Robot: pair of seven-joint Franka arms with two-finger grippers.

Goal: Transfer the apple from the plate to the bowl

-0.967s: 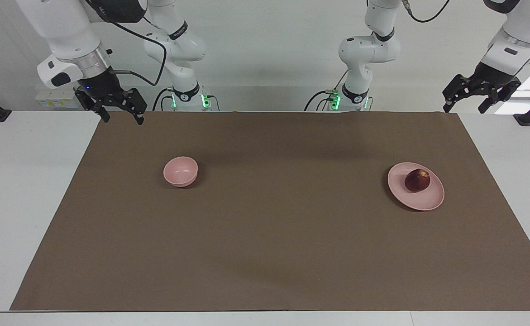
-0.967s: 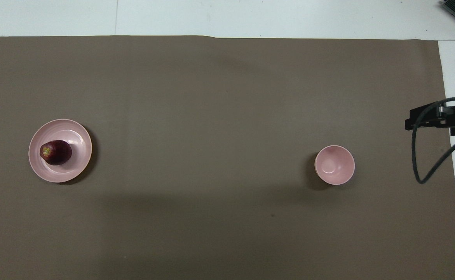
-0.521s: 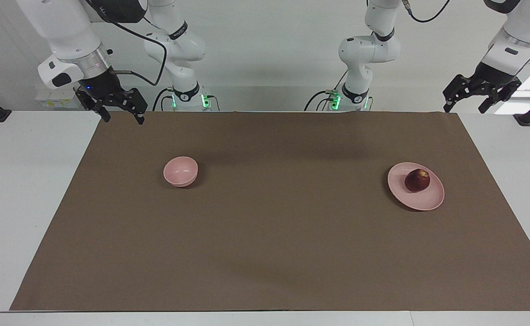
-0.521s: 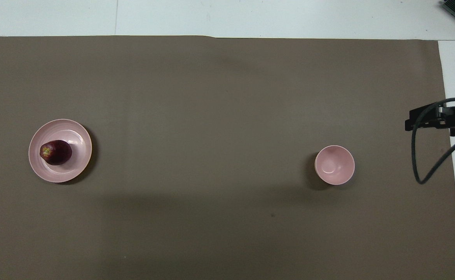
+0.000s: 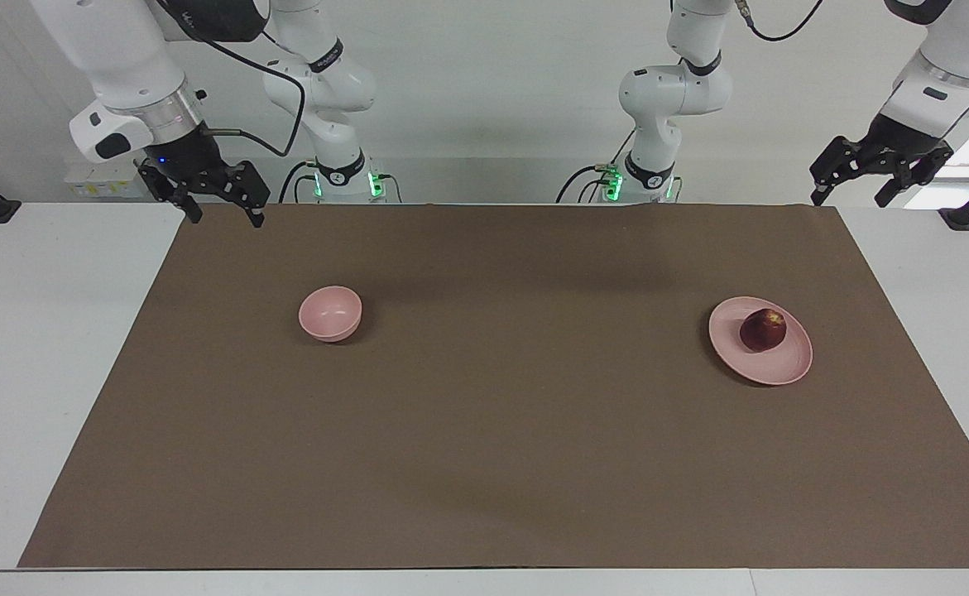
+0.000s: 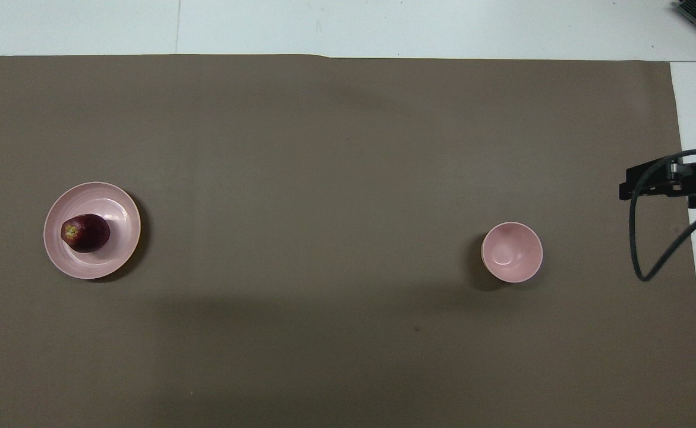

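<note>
The apple (image 5: 763, 329) lies on the plate (image 5: 784, 370), a little off the plate's middle, toward the nine o'clock rim in the overhead view. The plate sits on the brown mat (image 5: 501, 397) toward the left arm's end of the table (image 5: 37, 331), at about nine o'clock from the mat's centre seen from overhead. The bowl (image 5: 330, 314) stands upright and empty on the same mat toward the right arm's end, at about three o'clock from the centre in that view, well apart from the plate.

The left gripper (image 5: 848, 190) hangs in the air by the middle of the mat's side edge at the left arm's end, its jaws spread and holding nothing. The right gripper (image 5: 223, 215) hangs by the middle of the mat's side edge at the right arm's end, at about eleven o'clock from the bowl in the facing view, jaws likewise spread and empty. Neither gripper touches anything.
</note>
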